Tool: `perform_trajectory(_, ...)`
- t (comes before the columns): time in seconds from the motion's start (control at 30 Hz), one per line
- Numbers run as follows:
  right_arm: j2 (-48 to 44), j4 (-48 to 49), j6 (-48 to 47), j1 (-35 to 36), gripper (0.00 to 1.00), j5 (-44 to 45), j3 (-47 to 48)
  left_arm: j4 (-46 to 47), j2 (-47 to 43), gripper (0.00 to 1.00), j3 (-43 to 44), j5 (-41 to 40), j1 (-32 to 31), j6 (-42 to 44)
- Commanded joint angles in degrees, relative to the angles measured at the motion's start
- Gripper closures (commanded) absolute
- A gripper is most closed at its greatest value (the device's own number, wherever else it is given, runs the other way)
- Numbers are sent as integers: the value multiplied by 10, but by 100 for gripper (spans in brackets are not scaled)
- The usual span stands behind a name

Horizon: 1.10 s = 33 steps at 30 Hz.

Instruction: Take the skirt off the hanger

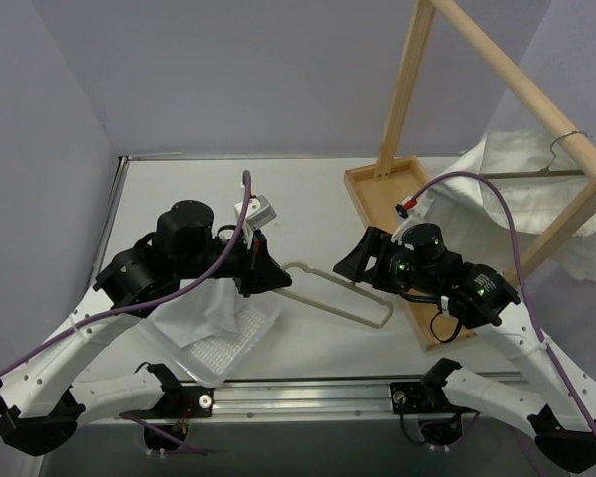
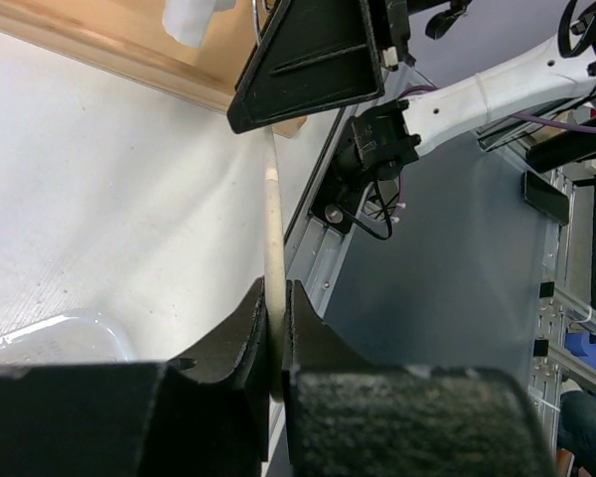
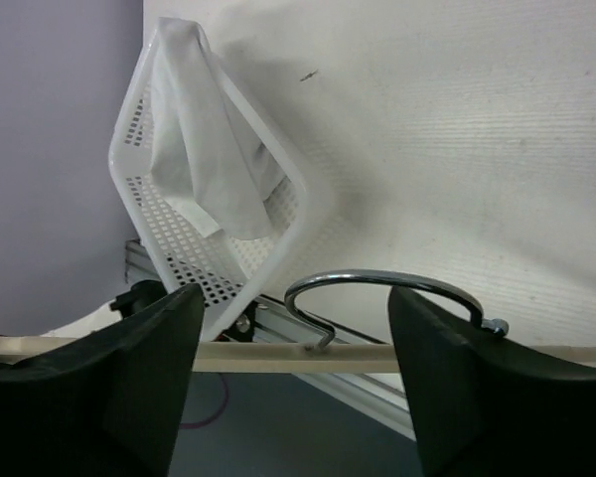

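L fingers (image 2: 233, 338) clamping tight on cream hanger (image 2: 273, 214) bar. R fingers (image 3: 149, 378) standing apart, straddling chrome hook (image 3: 377, 281), not gripping. White skirt (image 1: 204, 308) lying crumpled in perforated basket (image 1: 240, 346) on counter (image 1: 179, 189), off hanger.

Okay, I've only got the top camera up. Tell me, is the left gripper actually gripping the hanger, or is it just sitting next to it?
Observer: It is gripping. The left wrist view shows the left gripper shut on the hanger, with the thin cream bar pinched between the jaws.
Operator: And the right one? Its body blocks my view of the tips.
Observer: The right wrist view shows the right gripper open. The hanger's metal hook sits in the gap between the jaws, and nothing is clamped. I cannot tell whether the hook touches either jaw.
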Motion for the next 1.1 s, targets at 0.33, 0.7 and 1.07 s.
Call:
perform_trajectory(0.33, -76, -21, 17, -2, 11, 10, 12, 7, -11, 98, 23, -57, -6, 8)
perform_trajectory(0.7, -178, -78, 46, -2, 18, 32, -14, -70, 60, 98, 185, -266, -6, 31)
perform_trajectory(1.07, -232, -140, 68, -3, 26, 49, -4, 111, 140, 98, 264, -249, -5, 52)
